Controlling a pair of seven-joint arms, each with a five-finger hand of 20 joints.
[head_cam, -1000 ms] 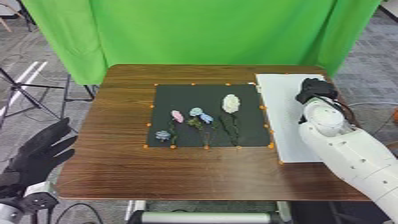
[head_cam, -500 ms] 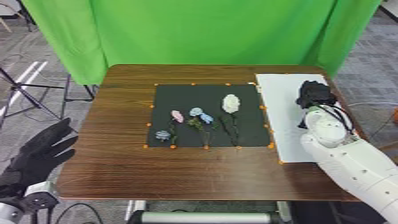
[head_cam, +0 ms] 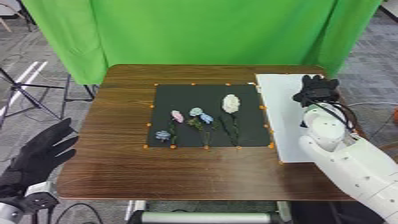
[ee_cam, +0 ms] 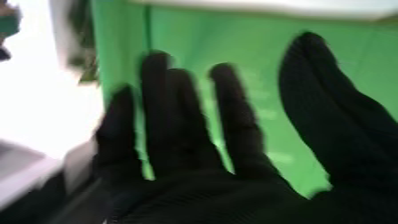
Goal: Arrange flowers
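In the head view my right hand [head_cam: 317,91] is over the upper part of the white board [head_cam: 289,125], its fingers spread. The right wrist view has my right hand [ee_cam: 204,195] open, fingers straight, holding nothing, with green cloth behind. My left hand [head_cam: 34,159] is off the table's left side, fingers extended. On the black mat [head_cam: 182,92] lie a white flower [head_cam: 231,103], a pink flower [head_cam: 177,116], light blue flowers [head_cam: 206,118] and a small grey-blue flower [head_cam: 163,135], most with green stems pointing toward the robot.
The brown wooden table [head_cam: 169,172] extends around the mat. Orange dots mark the mat's border. A green curtain [head_cam: 213,35] hangs behind the far edge, and a black tripod [head_cam: 19,90] stands on the floor at the left.
My right hand has risen slightly over the board, and its fingers have spread apart. The left hand and the flowers have stayed put.
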